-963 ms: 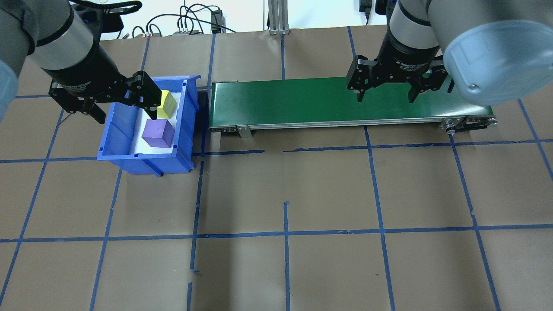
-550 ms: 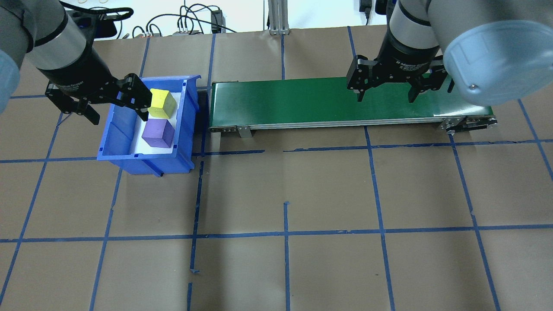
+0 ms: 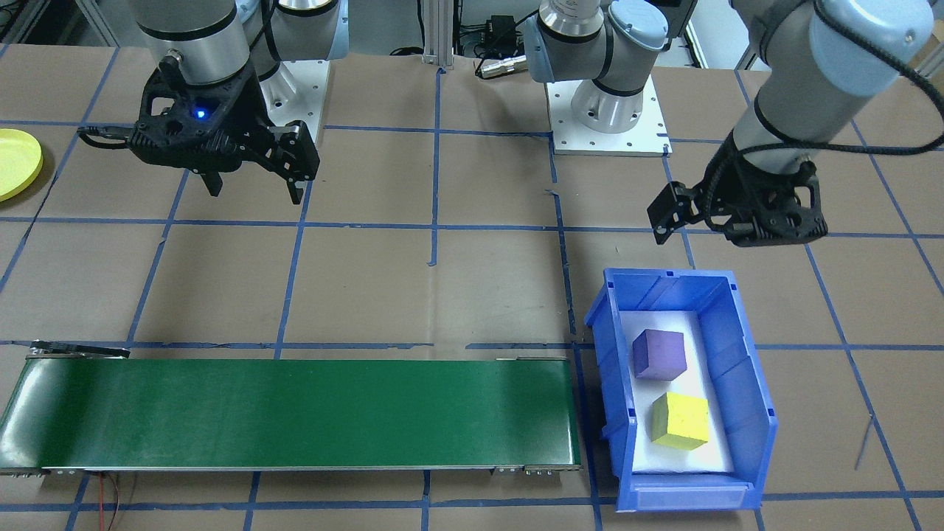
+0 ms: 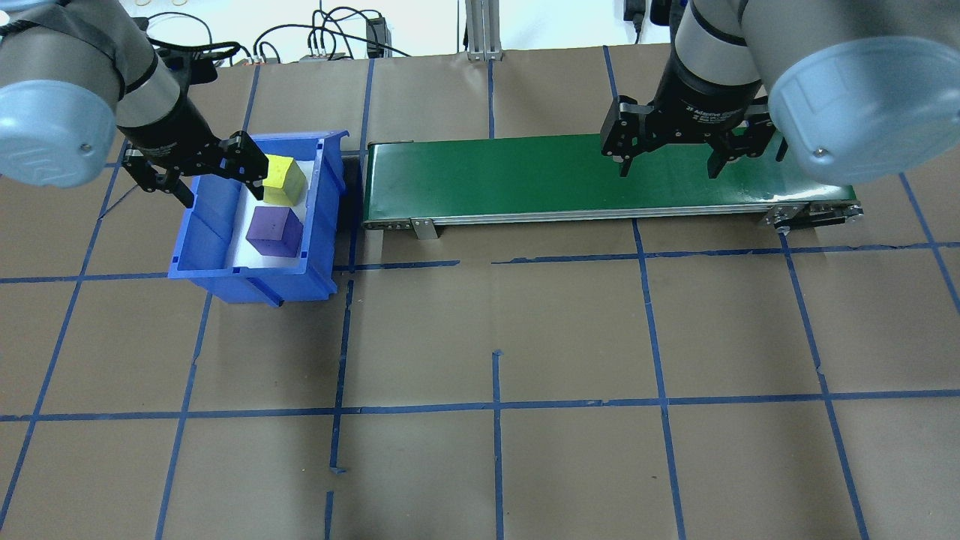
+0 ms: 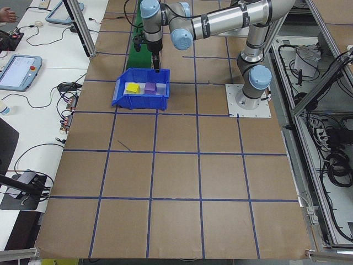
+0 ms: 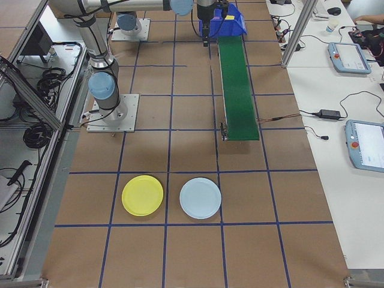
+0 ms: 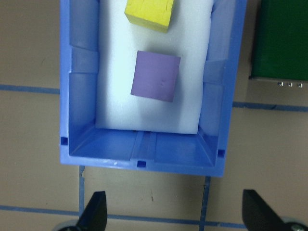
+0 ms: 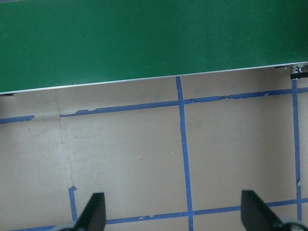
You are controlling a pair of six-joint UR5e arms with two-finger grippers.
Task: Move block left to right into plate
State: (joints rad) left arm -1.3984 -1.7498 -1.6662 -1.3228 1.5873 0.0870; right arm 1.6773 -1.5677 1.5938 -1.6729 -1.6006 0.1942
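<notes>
The brown paper-covered surface (image 4: pixel 495 330) with its blue tape grid carries the long green conveyor belt (image 4: pixel 592 180), unloaded along its whole visible length, and at the belt's left end the blue plastic bin (image 4: pixel 217 262) with a white foam floor.

Change over the last second: the left arm has swung back and turned, so its light blue elbow cap now fills the top-left corner of the overhead view. The left pincer (image 4: pixel 199 176) has shifted with it, down and across to the bin's outer rear edge. It hangs wide open, holding nothing; the wrist view shows both finger tips spread over the paper just short of the bin's near wall. Judgement: still lining up, no grasp begun.

The right pincer (image 4: pixel 667 154) has not moved; it waits wide open and unloaded above the paper beside the belt's right portion.

The purple foam cube (image 7: pixel 156 76) and the yellow foam cube (image 7: pixel 148 13) sit in the bin, close but apart, unchanged in place.

The bright yellow round plastic plate (image 6: pixel 142 195) lies on the surface well beyond the belt's far end, beside a pale blue round plate (image 6: pixel 200 198). Neither holds a block.
</notes>
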